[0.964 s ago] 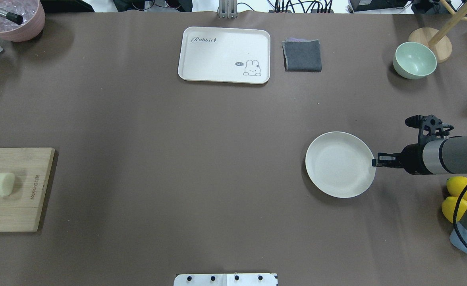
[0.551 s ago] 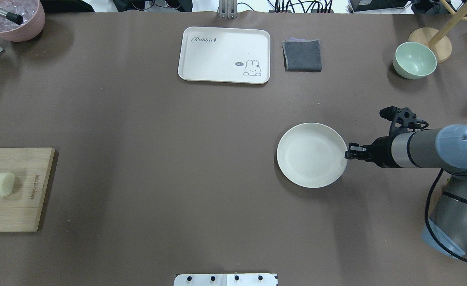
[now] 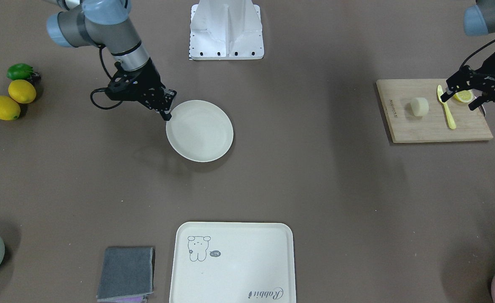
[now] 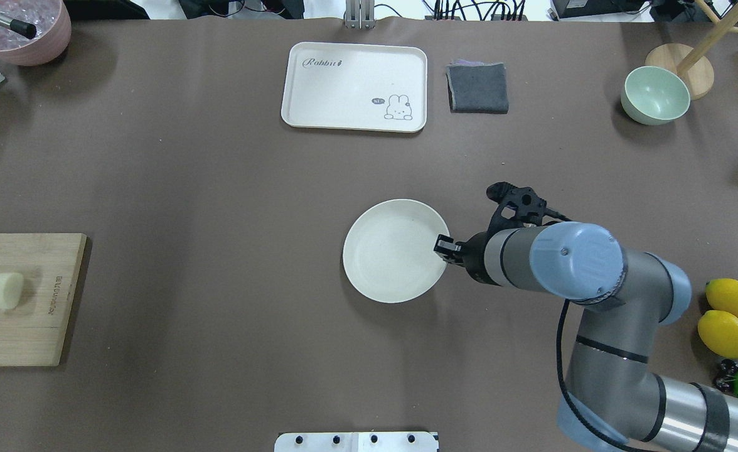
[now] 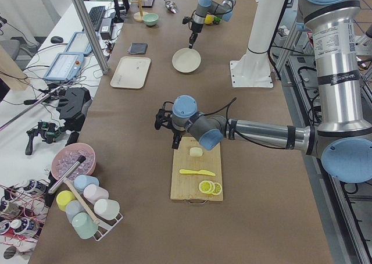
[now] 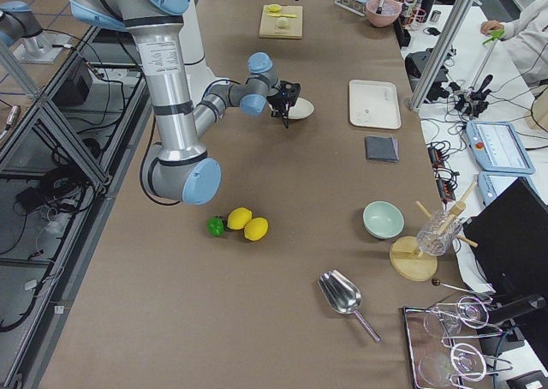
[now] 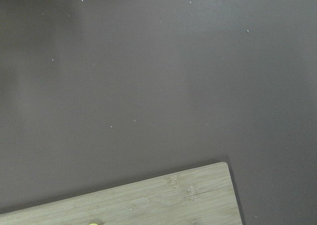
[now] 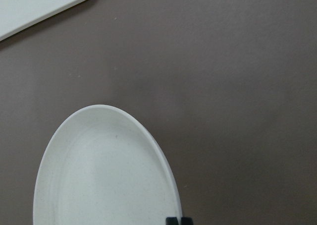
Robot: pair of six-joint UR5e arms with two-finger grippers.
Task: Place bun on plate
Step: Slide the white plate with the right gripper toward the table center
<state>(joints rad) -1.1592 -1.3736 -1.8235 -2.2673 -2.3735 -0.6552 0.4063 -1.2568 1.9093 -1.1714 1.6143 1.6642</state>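
Change: the plate (image 4: 381, 263) has been carried above the tabletop toward 9 o'clock, from my right side to near the middle.
Right tool (image 4: 442, 244): pinching the plate's rim at its 3 o'clock edge.
Left tool (image 3: 462, 94): newly arrived over the board (image 4: 36, 326), spread and holding nothing, on the bun's 9 o'clock side.
Bun (image 4: 4, 291): untouched on the board, well apart from the plate, at its 9 o'clock.
Meaning: I judge I'm bringing the plate within my left arm's reach. The bun pick has not yet begun.
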